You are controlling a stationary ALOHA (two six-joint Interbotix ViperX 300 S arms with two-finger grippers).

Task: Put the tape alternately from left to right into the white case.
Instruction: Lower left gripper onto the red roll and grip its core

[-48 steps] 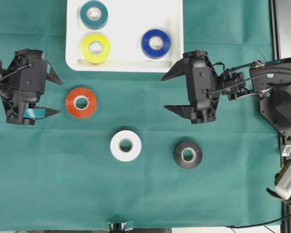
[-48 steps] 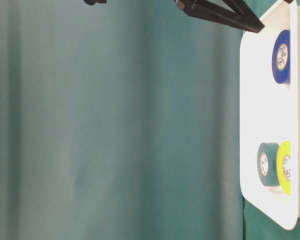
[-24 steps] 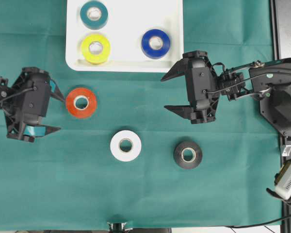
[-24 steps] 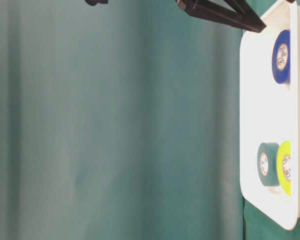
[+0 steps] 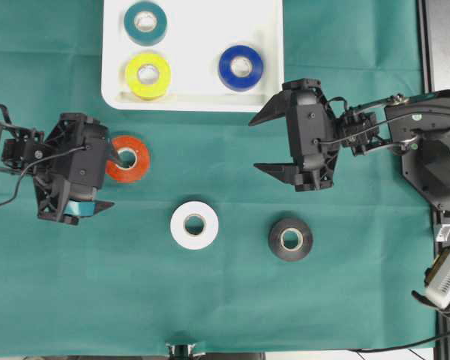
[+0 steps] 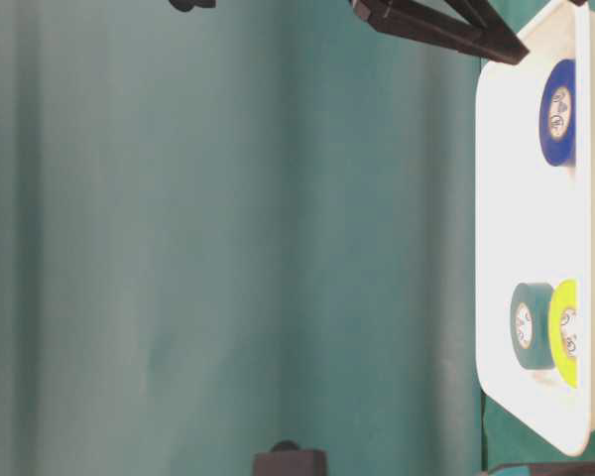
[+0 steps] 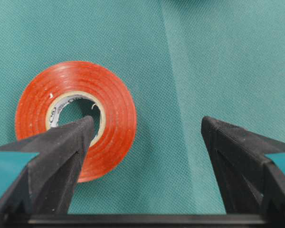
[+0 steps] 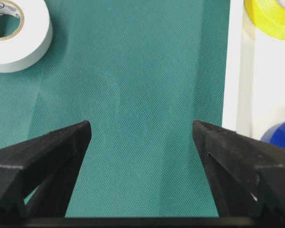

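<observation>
Green cloth is covering the whole table. From overhead, my left gripper (image 5: 105, 180) is hanging wide apart over the glossy red tape roll (image 5: 131, 159), while my right gripper (image 5: 266, 142) is waiting, also spread, just below the shallow white plastic case (image 5: 270, 75). In my left wrist view, one fingertip (image 7: 80, 130) is overlapping the roll's cardboard core; I should be straddling its rim before closing. My right wrist view is showing bare cloth between the fingers.
</observation>
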